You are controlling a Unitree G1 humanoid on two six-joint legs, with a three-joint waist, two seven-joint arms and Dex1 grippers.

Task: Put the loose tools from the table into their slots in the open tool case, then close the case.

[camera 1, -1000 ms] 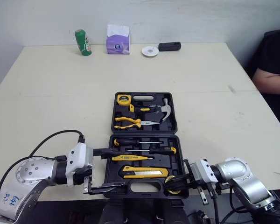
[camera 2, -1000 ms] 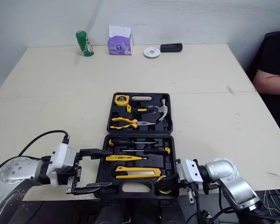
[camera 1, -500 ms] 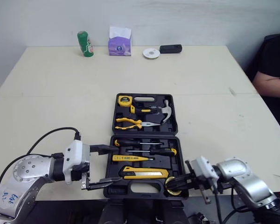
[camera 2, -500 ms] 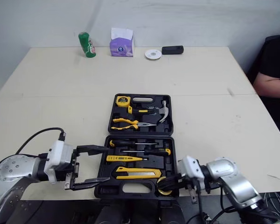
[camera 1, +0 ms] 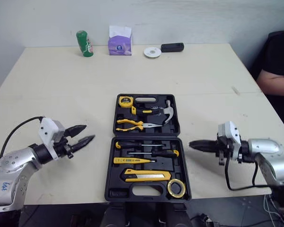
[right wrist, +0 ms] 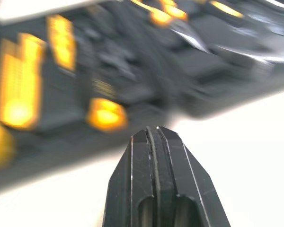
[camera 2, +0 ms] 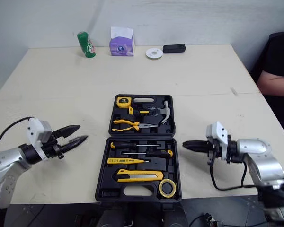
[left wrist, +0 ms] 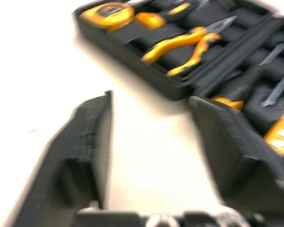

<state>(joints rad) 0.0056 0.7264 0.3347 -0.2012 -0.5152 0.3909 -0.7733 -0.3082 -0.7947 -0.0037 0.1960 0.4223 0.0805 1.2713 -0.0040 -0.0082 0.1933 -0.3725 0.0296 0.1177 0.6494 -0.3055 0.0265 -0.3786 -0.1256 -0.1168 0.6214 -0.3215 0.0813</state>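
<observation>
The open black tool case [camera 1: 112,195] lies in the middle of the table. Its far half holds a yellow tape measure [camera 1: 126,100], a hammer [camera 1: 168,109] and pliers [camera 1: 132,124]. Its near half holds screwdrivers [camera 1: 154,153], a yellow utility knife [camera 1: 146,176] and a tape roll [camera 1: 176,188]. My left gripper [camera 1: 89,132] hovers left of the case, open, with nothing between its fingers [left wrist: 85,142]. Right of the case, my right gripper [camera 1: 191,144] is shut and empty, its tip pointing at the case's near half.
At the table's far edge stand a green can [camera 1: 84,43], a purple tissue pack [camera 1: 119,41], a white disc [camera 1: 152,51] and a black object [camera 1: 172,47]. A person [camera 1: 277,71] sits at the right side. Bare tabletop flanks the case.
Both grippers have pulled away from the case's front edge and out to its sides. The left jaws have narrowed. The right gripper stays shut.
</observation>
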